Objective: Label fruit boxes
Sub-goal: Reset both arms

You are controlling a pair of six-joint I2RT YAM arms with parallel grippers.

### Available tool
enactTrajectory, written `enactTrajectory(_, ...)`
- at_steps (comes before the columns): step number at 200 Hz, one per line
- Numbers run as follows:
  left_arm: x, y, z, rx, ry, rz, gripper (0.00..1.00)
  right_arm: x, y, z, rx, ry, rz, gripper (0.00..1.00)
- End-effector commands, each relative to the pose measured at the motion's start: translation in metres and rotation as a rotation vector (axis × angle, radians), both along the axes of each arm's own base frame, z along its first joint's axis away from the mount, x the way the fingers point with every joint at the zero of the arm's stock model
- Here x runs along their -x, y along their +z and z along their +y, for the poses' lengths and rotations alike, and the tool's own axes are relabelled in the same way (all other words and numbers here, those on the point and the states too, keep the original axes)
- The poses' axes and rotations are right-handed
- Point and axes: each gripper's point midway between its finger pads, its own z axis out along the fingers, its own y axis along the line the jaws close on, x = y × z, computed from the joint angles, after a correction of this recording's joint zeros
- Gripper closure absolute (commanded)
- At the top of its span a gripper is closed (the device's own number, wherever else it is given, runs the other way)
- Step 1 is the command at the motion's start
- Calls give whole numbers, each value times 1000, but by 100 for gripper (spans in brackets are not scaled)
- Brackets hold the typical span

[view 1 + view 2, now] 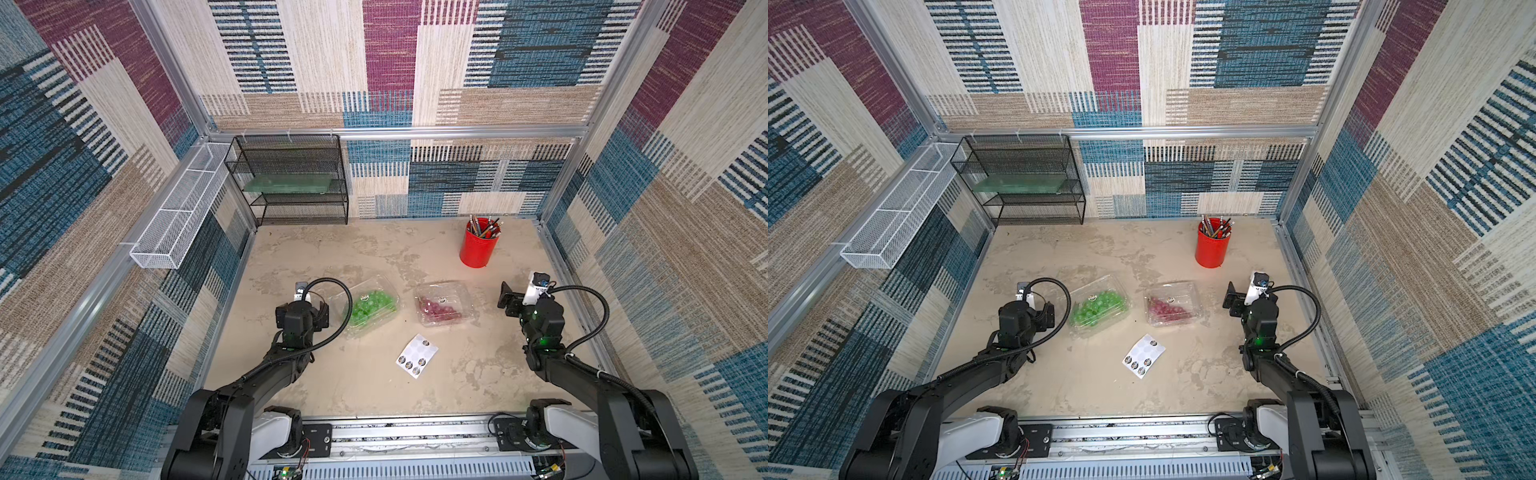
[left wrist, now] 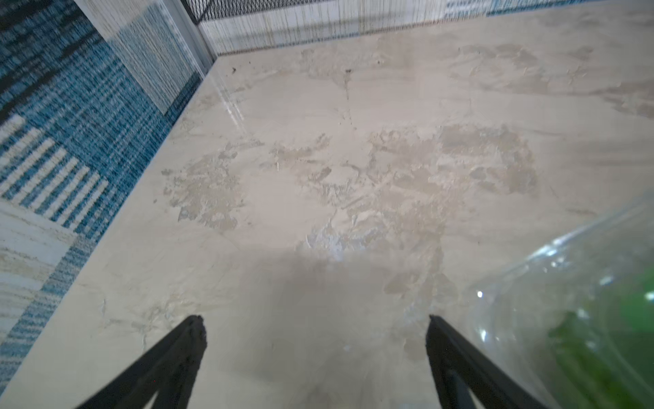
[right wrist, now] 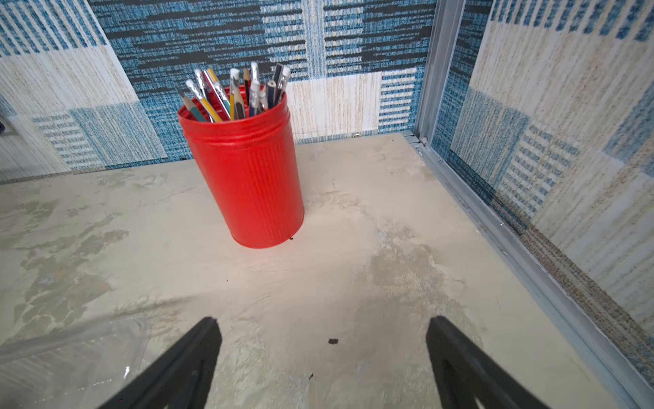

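green grape box [image 1: 368, 306] mid-table, robot's left of centre. red grape box [image 1: 442, 308] near it, apart. each lid shows small round sticker [image 1: 365, 296] in both top views. sticker sheet [image 1: 417, 356] lies in front of boxes, few stickers on it. left gripper [image 2: 315, 325] spread wide, nothing held, over bare table [image 2: 318, 141], just beside green box. right gripper [image 3: 323, 325] spread wide, empty, beside red box, facing pencil cup [image 3: 247, 170]. judgement: labelling looks complete. next move probably just clean retreat without brushing boxes.
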Motion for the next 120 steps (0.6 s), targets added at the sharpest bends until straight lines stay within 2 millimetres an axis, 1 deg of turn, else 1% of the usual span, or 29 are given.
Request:
enactTrajectory(1,-19,28,-4,-22,-42,-161,1,-7,29,5,24,33,-149,5)
enactTrajectory(9,-24,27,-6,-17,-64,-158,1,-10,29,6,25,42,-142,5)
enactTrajectory(22,-31,22,-4,9,-66,-164,1,-11,32,7,31,50,-173,5)
enactTrajectory(29,-34,13,-3,15,-62,-142,1,-11,32,8,31,52,-190,5)
enactTrajectory(34,-36,9,-2,18,-62,-146,1,-13,28,8,30,53,-180,5)
enactTrajectory(37,-36,2,-3,19,-67,-136,1,-14,26,8,29,51,-173,5)
enactTrajectory(42,-37,-1,-2,29,-73,-147,1,-16,23,8,29,52,-167,5)
enactTrajectory(52,-40,-1,-2,27,-80,-165,1,-19,15,7,26,47,-158,5)
enactTrajectory(68,-43,-6,-10,47,-136,-94,1,-25,7,9,46,56,-150,5)
enactTrajectory(76,-49,-6,-5,53,-116,-95,1,-32,-1,10,37,58,-89,5)
enactTrajectory(85,-57,-8,1,87,-104,-52,1,-37,1,12,48,71,-93,5)
enactTrajectory(87,-58,-10,-1,105,-117,-34,1,-37,0,11,48,69,-90,5)
enactTrajectory(94,-61,-14,5,153,-114,0,1,-40,-4,9,32,56,-61,5)
enactTrajectory(98,-61,-16,8,173,-117,4,1,-42,-3,8,27,60,-59,5)
enactTrajectory(120,-61,-14,9,175,-118,-10,1,-44,-4,6,8,77,-56,5)
